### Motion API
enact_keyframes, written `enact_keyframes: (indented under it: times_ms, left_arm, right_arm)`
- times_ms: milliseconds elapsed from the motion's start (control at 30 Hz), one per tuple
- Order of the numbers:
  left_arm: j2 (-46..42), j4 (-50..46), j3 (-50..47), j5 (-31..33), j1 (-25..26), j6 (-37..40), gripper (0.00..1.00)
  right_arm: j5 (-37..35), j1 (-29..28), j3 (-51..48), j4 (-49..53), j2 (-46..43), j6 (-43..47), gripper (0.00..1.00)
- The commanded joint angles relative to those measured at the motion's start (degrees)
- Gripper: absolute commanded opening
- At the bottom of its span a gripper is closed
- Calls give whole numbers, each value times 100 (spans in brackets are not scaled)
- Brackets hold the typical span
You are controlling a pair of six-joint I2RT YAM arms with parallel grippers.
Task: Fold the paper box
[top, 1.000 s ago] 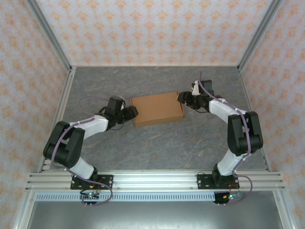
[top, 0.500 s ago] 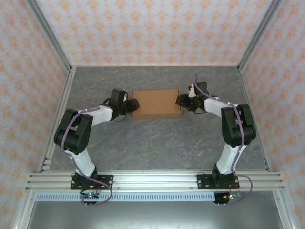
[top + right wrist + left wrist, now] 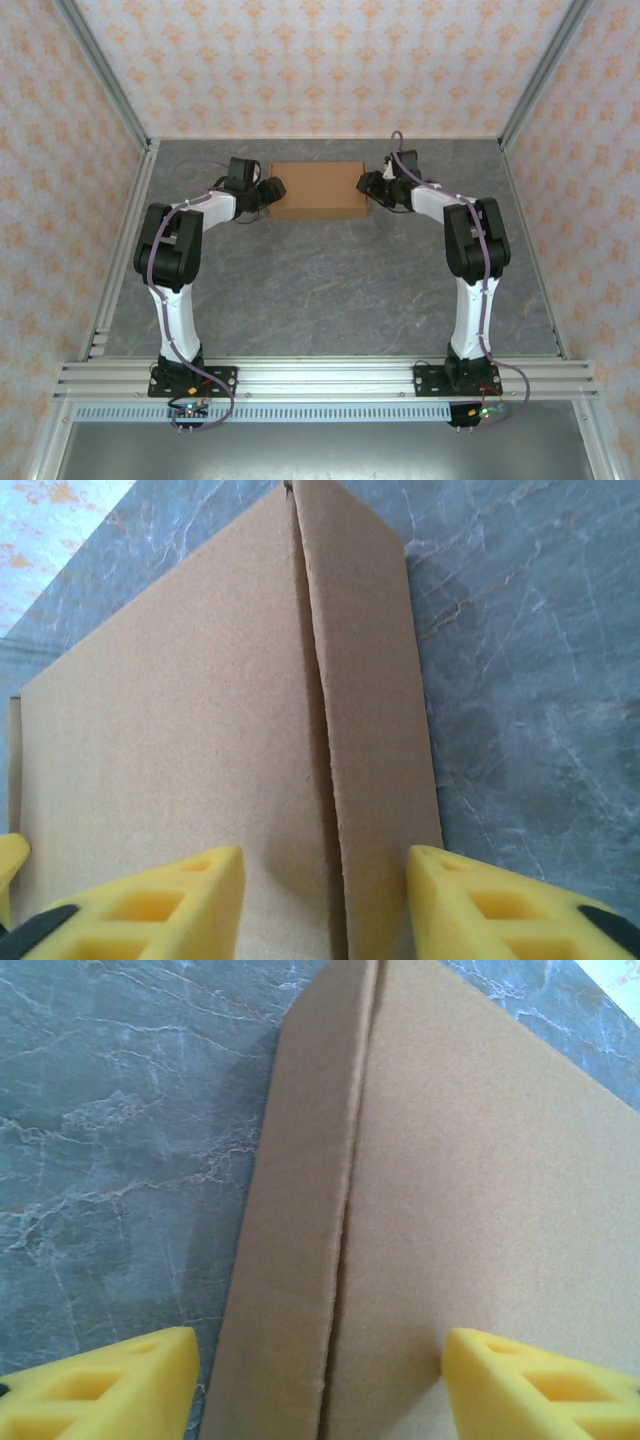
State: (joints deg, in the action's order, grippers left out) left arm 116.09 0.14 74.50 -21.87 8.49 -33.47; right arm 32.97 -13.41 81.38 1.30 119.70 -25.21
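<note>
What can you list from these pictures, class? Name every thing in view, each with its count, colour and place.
paper box: one, plain brown, far middle of the table, between the two grippers.
table: one, grey marbled, under the box.
walls: three, pale with an orange pattern, at the back and both sides.
metal rail: one, silver, along the near edge, under the arm bases.
left arm: one, black and white, reaching to the box's left end.
right arm: one, black and white, reaching to the box's right end.
left gripper: one, yellow fingers, open at the box's left edge.
right gripper: one, yellow fingers, open at the box's right edge.
</note>
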Motion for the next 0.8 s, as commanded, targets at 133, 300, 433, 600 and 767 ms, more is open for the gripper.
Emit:
enact_keyframes:
  times_ms: [133, 300, 433, 600, 767]
  left_arm:
    - [-995, -541, -252, 535, -67, 713, 84]
    - [-2646, -3, -1634, 1860, -72, 1309, 94]
    - [-4015, 431, -2755, 2939, -79, 1732, 100]
    - [-5309, 771, -3777, 4432, -103, 2146, 100]
    - [-5547, 1974, -4740, 4952, -201, 3079, 100]
  right_arm:
    - [-1298, 82, -52, 885, -1291, 1078, 63]
    - [-3180, 58, -1221, 979, -3026, 2052, 72]
    - [-4579, 65, -2352, 554, -4173, 2502, 77]
    - [-5735, 153, -3806, -603, -5003, 2372, 84]
    - [-5987, 254, -4935, -1959, -5028, 2672, 87]
